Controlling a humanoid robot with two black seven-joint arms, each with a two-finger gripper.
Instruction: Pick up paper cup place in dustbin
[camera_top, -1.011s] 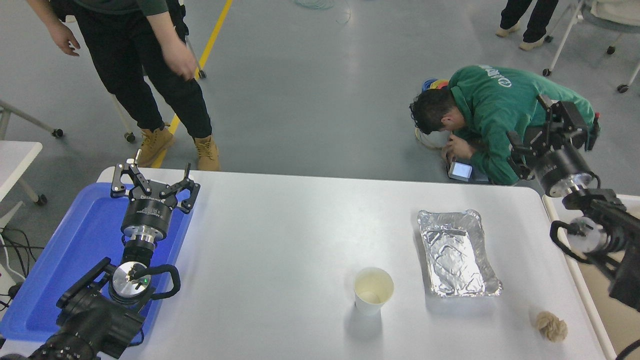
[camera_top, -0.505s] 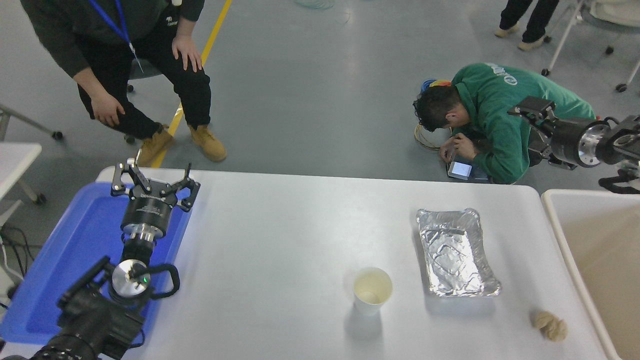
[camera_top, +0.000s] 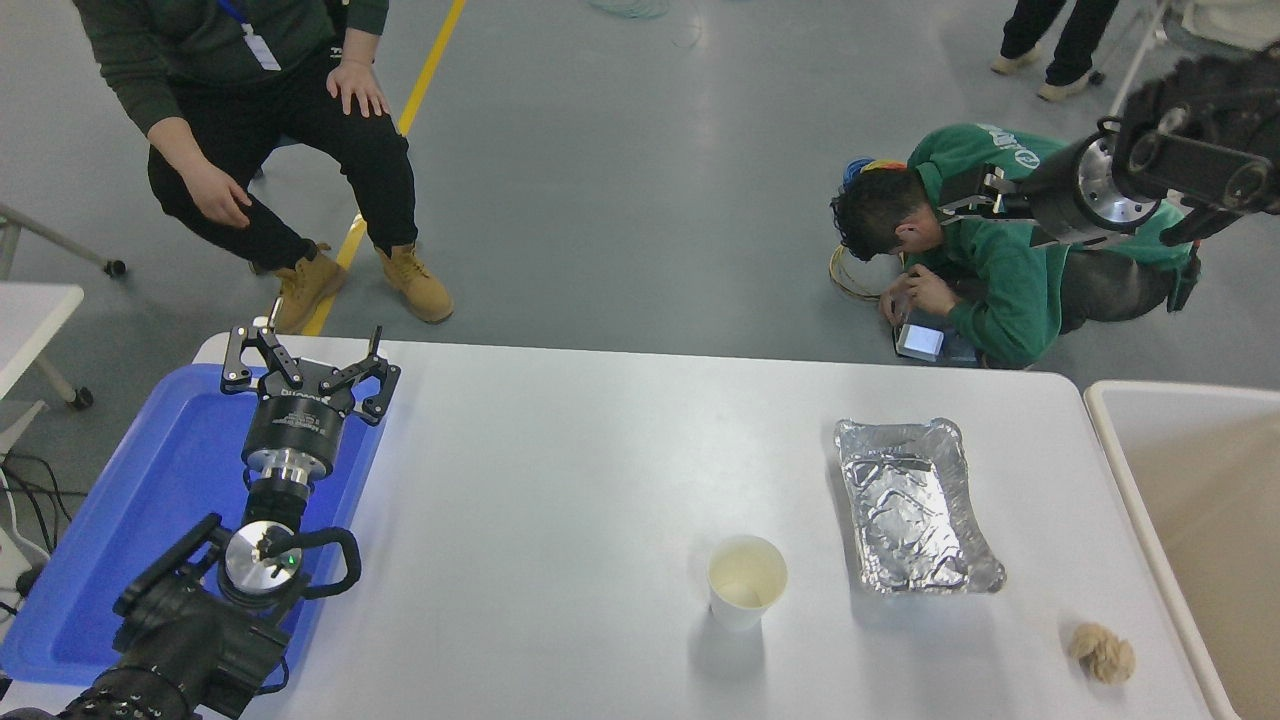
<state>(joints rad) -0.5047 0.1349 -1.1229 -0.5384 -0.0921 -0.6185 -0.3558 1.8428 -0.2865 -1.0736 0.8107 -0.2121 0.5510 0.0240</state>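
- The left gripper (camera_top: 308, 362) is parked over the blue tray (camera_top: 150, 500), left of the paper cup (camera_top: 747, 582), its fingers spread
- The cup stands upright on the white table (camera_top: 560, 480), just left of the foil tray (camera_top: 915, 505)
- The right gripper (camera_top: 985, 195) hangs high beyond the table, far from the cup; I cannot tell its finger state
- The dustbin (camera_top: 1110, 440) sits right of the cup, off the table's edge

A single head view looks from high on the robot's side, forward and steeply down over the white table (camera_top: 560, 480), which fills the lower half of the picture from fairly near. Beyond the table's far edge the view takes in the grey floor (camera_top: 640, 150) and people on it, seen farther off. The left arm enters at the lower left corner over a blue tray (camera_top: 150, 500), the right arm (camera_top: 1150, 170) from the upper right edge; there is no second view to overlap.
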